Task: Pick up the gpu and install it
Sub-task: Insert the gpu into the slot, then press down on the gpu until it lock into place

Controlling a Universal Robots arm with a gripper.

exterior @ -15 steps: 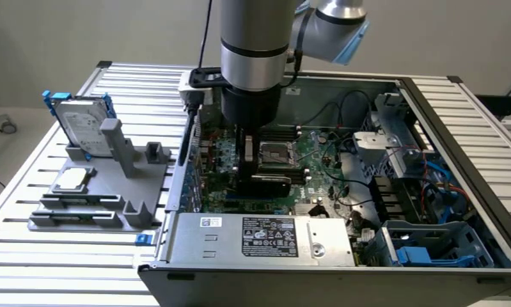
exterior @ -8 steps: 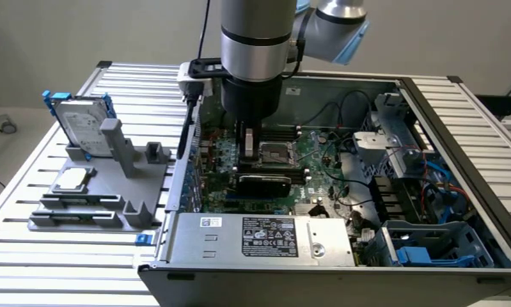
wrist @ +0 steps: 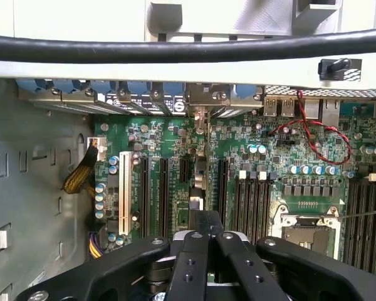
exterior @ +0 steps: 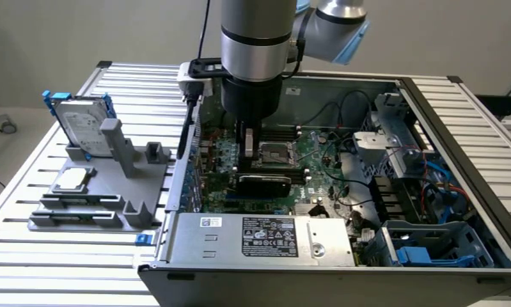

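A big open computer case [exterior: 323, 284] is sitting on the counter [exterior: 33, 268]. Beside the case, on the exterior view's left, a gray rack [exterior: 97, 195] is holding a silver hard drive [exterior: 80, 125] and a little square chip [exterior: 74, 180]. Inside the case, red wires [wrist: 300, 108] are lying over the green board [exterior: 323, 160]. A gray power box [exterior: 272, 236] is filling the front. The claw [exterior: 251, 163] is reaching down into the middle of the case. It is squeezed tight shut, right over the gpu [exterior: 264, 185]. The gpu is standing on its edge on the green board. I cannot tell if the claw is pinching the card.
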